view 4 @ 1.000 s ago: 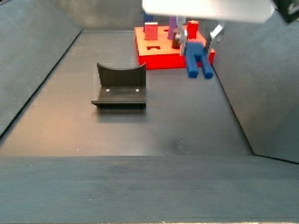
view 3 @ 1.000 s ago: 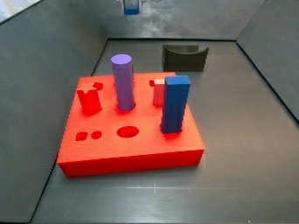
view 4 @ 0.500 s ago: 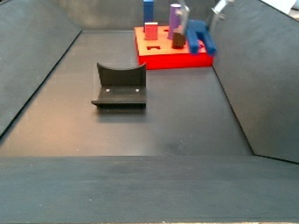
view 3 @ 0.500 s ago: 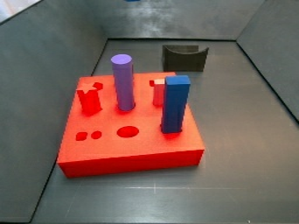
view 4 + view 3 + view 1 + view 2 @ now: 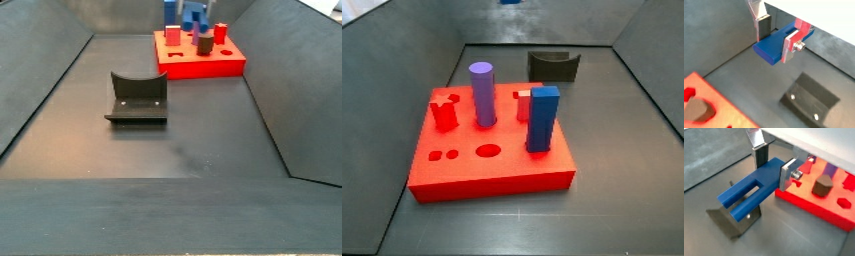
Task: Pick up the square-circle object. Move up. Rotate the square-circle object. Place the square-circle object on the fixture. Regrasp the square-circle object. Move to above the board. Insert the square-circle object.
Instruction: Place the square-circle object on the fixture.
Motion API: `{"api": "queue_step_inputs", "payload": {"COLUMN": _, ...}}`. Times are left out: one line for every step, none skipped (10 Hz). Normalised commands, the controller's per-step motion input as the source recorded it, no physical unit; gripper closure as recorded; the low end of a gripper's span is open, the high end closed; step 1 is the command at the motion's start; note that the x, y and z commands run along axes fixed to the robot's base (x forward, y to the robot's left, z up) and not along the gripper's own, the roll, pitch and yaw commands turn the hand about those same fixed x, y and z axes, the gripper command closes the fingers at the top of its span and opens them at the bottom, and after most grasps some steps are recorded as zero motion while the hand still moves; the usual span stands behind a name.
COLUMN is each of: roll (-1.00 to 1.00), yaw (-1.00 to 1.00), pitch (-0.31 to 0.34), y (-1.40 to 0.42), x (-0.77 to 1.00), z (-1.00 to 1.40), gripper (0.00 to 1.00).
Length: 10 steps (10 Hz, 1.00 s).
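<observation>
Square-circle object [image 5: 751, 190] sits clamped between the gripper's [image 5: 775, 37] silver fingers in both wrist views, lifted clear of the floor. Pick-up and move-up look done. Fixture [image 5: 553, 65] stands empty on the open floor, well apart from the board [image 5: 489, 160]. Remaining, by my judgement: rotation, placement on fixture, regrasp, transfer above board, insertion.

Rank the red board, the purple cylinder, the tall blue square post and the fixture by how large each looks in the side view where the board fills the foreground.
1. The board, by far.
2. The tall blue square post and the purple cylinder look alike.
3. The fixture, but it stands farther back, so this is unsure.
The tool is out of that view.
</observation>
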Motion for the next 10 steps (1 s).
{"api": "queue_step_inputs", "payload": {"roll": 0.0, "yaw": 0.03, "pitch": 0.076, "y": -0.4, "x": 1.0, "z": 0.04, "gripper": 1.0}}
{"api": "queue_step_inputs", "payload": {"roll": 0.0, "yaw": 0.03, "pitch": 0.098, "y": -0.3, "x": 1.0, "z": 0.03, "gripper": 1.0}}
{"api": "queue_step_inputs", "payload": {"roll": 0.0, "yaw": 0.03, "pitch": 0.118, "y": -0.23, "x": 1.0, "z": 0.03, "gripper": 1.0}}
{"api": "queue_step_inputs", "payload": {"roll": 0.0, "yaw": 0.03, "pitch": 0.132, "y": -0.17, "x": 0.93, "z": 0.02, "gripper": 1.0}}
{"api": "queue_step_inputs", "payload": {"roll": 0.0, "yaw": 0.04, "pitch": 0.141, "y": -0.1, "x": 0.83, "z": 0.02, "gripper": 1.0}}
{"api": "queue_step_inputs", "payload": {"roll": 0.01, "yaw": 0.03, "pitch": 0.151, "y": -0.07, "x": 0.73, "z": 0.01, "gripper": 1.0}}
{"api": "queue_step_inputs", "payload": {"roll": 0.01, "yaw": 0.04, "pitch": 0.149, "y": -0.05, "x": 0.6, "z": 0.01, "gripper": 1.0}}
{"api": "queue_step_inputs", "payload": {"roll": 0.01, "yaw": 0.04, "pitch": 0.147, "y": -0.03, "x": 0.51, "z": 0.01, "gripper": 1.0}}
{"api": "queue_step_inputs", "payload": {"roll": -1.0, "yaw": 0.04, "pitch": 0.137, "y": 1.0, "x": 0.9, "z": -0.28, "gripper": 1.0}}
{"api": "queue_step_inputs", "payload": {"roll": -1.0, "yaw": 0.02, "pitch": 0.138, "y": 0.95, "x": 0.77, "z": -0.26, "gripper": 1.0}}
